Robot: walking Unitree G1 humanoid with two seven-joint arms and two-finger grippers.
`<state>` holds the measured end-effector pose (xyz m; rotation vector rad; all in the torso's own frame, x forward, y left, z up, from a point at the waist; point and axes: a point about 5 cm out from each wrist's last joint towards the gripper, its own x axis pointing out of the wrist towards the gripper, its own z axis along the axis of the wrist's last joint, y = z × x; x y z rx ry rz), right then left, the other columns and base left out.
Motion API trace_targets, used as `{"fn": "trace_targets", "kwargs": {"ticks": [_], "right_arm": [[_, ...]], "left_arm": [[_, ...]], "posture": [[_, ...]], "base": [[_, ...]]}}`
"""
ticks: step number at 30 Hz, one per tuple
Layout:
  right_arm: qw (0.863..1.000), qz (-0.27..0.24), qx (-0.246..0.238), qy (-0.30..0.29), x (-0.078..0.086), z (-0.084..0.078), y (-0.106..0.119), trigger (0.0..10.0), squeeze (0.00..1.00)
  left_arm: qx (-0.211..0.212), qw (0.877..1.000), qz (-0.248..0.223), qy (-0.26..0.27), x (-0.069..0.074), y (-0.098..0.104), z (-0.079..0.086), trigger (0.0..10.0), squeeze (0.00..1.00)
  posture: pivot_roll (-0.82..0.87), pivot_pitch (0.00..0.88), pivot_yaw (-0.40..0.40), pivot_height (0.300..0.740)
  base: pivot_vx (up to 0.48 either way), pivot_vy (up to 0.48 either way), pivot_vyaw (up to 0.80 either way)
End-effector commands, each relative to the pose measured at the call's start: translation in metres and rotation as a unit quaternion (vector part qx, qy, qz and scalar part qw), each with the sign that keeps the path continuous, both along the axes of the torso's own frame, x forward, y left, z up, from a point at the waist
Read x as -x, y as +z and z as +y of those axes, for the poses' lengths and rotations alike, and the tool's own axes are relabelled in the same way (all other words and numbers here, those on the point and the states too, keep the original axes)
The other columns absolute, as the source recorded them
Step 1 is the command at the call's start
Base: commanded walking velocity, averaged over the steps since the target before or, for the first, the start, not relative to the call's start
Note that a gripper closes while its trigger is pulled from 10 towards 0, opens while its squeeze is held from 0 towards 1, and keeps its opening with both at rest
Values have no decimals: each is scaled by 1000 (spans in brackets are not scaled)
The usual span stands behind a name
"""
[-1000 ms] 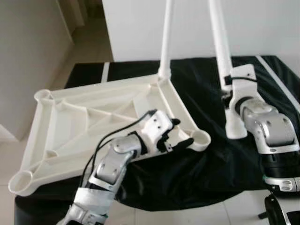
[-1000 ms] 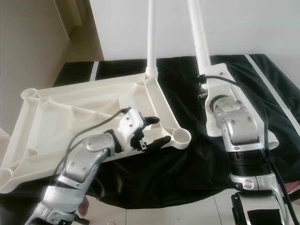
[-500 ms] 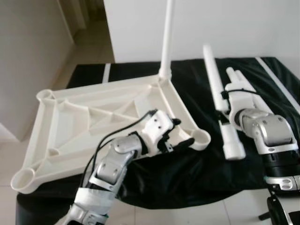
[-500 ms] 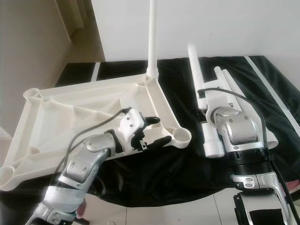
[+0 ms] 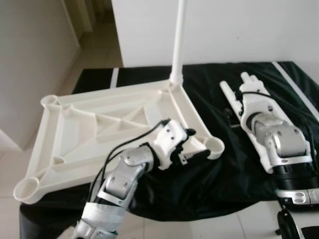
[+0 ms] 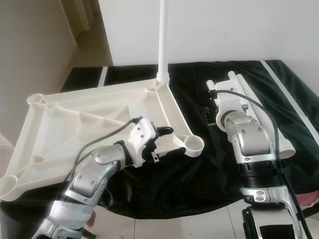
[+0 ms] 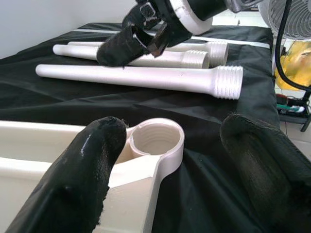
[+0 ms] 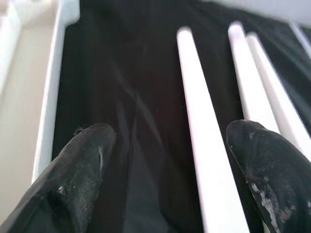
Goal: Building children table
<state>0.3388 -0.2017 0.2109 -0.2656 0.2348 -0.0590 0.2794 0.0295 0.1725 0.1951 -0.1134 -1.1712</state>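
White children's tabletop (image 5: pixel 99 134), upside down with its ribbed underside showing, lying on the black-draped counter (image 5: pixel 209 184); one white leg (image 5: pixel 177 40) stands upright in its far corner socket, and the near right corner socket (image 7: pixel 155 141) is open. Left tool (image 7: pixel 165 160), fingers spread, straddling that near corner socket, one finger (image 7: pixel 82 170) against the tabletop rim. Right tool (image 8: pixel 170 160), fingers spread and holding nothing, poised above three loose legs (image 8: pixel 201 126) lying side by side on the cloth, right of the tabletop.
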Motion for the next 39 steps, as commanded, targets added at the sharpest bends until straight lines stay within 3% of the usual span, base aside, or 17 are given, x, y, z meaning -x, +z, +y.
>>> {"fn": "trace_targets", "kwargs": {"ticks": [1,6,8,10,12,19,27,29,35,39], "right_arm": [[1000,-19,-5,-3,2,-2,3,10000,0],[997,-58,-3,-49,12,-10,-7,10000,0],[993,-85,47,-73,23,-14,-17,10000,0],[991,-90,65,-76,27,-14,-20,10000,0],[989,-81,92,-82,34,-15,-31,10000,0],[988,-61,106,-94,41,-20,-45,10000,0],[990,-31,55,-124,41,-23,-50,10000,0],[992,-13,-15,-127,34,-23,-49,10000,0],[991,-2,-36,-130,23,-24,-44,10000,0],[989,18,-76,-125,13,-25,-41,10000,0]], "left_arm": [[2,1000,-3,30,-3,2,3,10000,0],[3,999,-1,34,-3,2,4,10000,0],[4,999,3,36,-1,0,5,10000,0],[4,999,4,36,0,0,5,10000,0],[4,999,6,37,1,-1,5,10000,0],[4,999,9,34,1,-1,5,10000,0],[3,999,12,33,2,-1,6,10000,0],[2,999,13,34,0,0,7,10000,0],[4,999,15,28,2,1,5,10000,0],[25,999,35,-7,11,5,1,10000,0]], "posture": [[-50,29,19,740],[-47,42,14,740],[-46,48,14,740],[-46,49,16,740],[-53,58,23,740],[-58,63,32,740],[-59,67,37,740],[-59,69,36,740],[-58,70,33,740],[-52,74,26,740]], "base": [[0,0,0],[0,0,0],[0,0,0],[0,0,0],[0,0,0],[0,0,0],[0,0,0],[0,0,0],[0,0,0],[0,0,0]]}}
